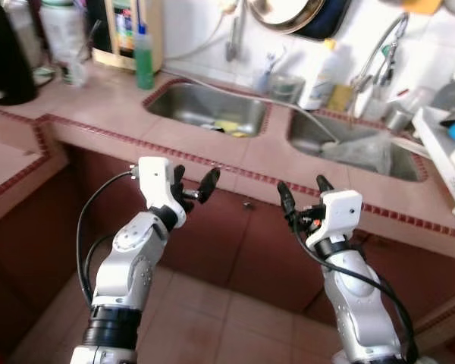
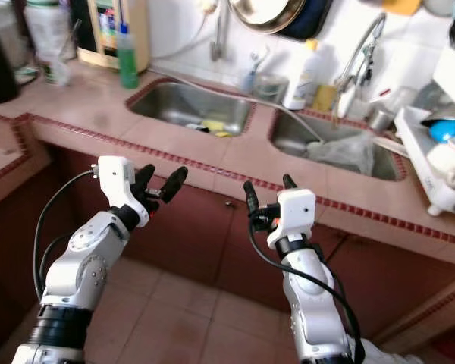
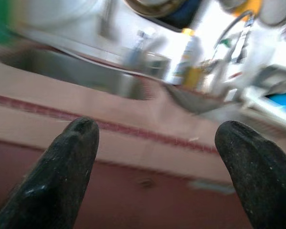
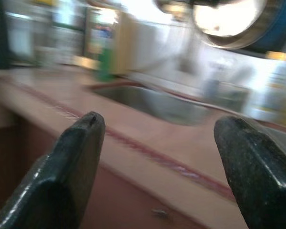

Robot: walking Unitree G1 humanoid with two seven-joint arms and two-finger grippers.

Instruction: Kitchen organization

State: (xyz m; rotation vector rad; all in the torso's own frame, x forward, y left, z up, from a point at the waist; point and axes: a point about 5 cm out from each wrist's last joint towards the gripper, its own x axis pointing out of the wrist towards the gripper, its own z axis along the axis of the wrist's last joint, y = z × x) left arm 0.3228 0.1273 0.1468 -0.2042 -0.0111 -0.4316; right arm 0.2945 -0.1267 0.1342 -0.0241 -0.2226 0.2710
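- The left gripper (image 1: 193,184) is raised in front of the counter edge, below the left sink, with its two black fingers spread wide and nothing between them.
- The right gripper (image 1: 303,189) is raised at about the same height, near the strip of counter between the two sinks, fingers also spread wide and empty.
- Both grippers hang over the tiled floor (image 1: 205,311), just short of the dark red cabinet doors (image 1: 235,235).
- The pink tiled counter (image 1: 98,106) runs across the view, with a dark red border along its front edge.
- The left sink (image 1: 205,106) holds something yellow (image 1: 229,126) near its bottom; what it is cannot be told.
- The right sink (image 1: 349,144) holds a crumpled clear plastic bag (image 1: 360,150), and a hose (image 1: 235,91) runs behind the left sink and into the right one.
- A white dish rack (image 1: 444,155) stands at the far right of the counter with a blue item in it.
- A green bottle (image 1: 144,57) stands just behind the left sink's left corner, beside a wooden box (image 1: 125,34).
- A faucet (image 1: 379,49) rises behind the right sink, with a white bottle (image 1: 322,76) and a metal cup (image 1: 287,87) near it against the white wall.
- A pan (image 1: 288,15) hangs on the wall above the sinks.
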